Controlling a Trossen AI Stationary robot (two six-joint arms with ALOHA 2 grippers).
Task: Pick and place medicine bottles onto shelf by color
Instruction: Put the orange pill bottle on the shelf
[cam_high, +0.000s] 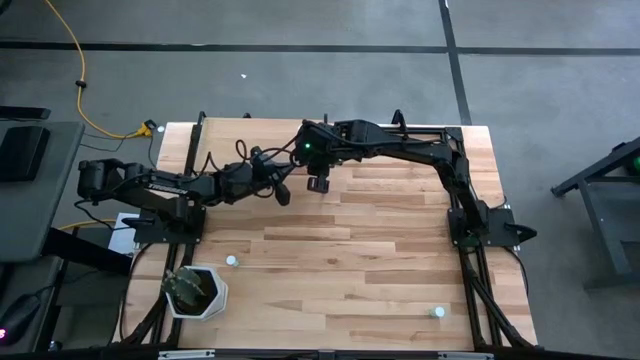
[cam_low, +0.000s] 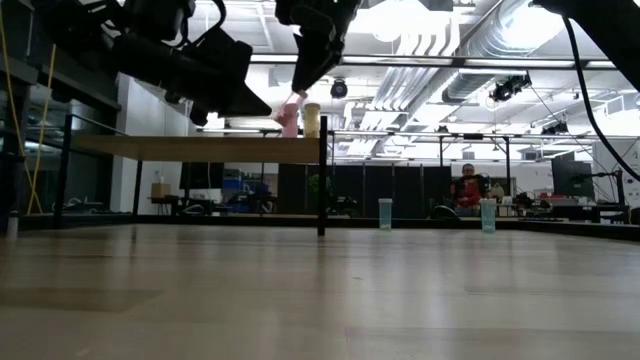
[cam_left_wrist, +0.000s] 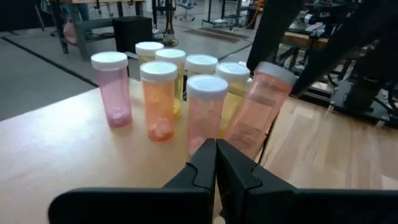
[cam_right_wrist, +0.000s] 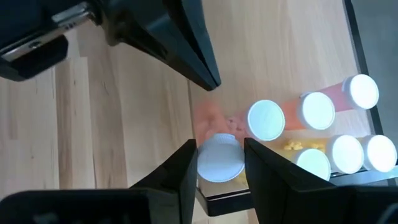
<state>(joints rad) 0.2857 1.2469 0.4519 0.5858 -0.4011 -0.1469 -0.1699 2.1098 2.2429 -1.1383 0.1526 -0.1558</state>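
Observation:
Several medicine bottles (cam_left_wrist: 158, 99), pink, orange and yellow with white caps, stand upright in a cluster on the light-wood shelf (cam_left_wrist: 56, 155) near its edge. My right gripper (cam_right_wrist: 219, 155) hangs above them, shut on one more pink-orange bottle (cam_left_wrist: 261, 109), which leans. My left gripper (cam_left_wrist: 216, 149) is shut and points level at the cluster, its tips just in front of a pink bottle (cam_left_wrist: 205, 115). In the high view both grippers meet over the far middle of the table, left (cam_high: 285, 195) and right (cam_high: 320, 185). My right gripper pinches the leaning bottle by its white cap (cam_right_wrist: 217, 163) between its two fingers, which slant down from above. The bottle hangs tilted below them, its lower end (cam_left_wrist: 241, 146) down at the shelf board near the edge; whether it rests there I cannot tell. My left gripper's shut tips are close to the pink bottle; whether they touch it I cannot tell.
Two pale blue-green bottles (cam_low: 385, 213) (cam_low: 487, 215) stand on the plank table, one near the left (cam_high: 231, 260), one at the near right (cam_high: 438, 312). A white pot with a plant (cam_high: 195, 292) sits at the near left. A person in red (cam_low: 467, 190) is in the room behind.

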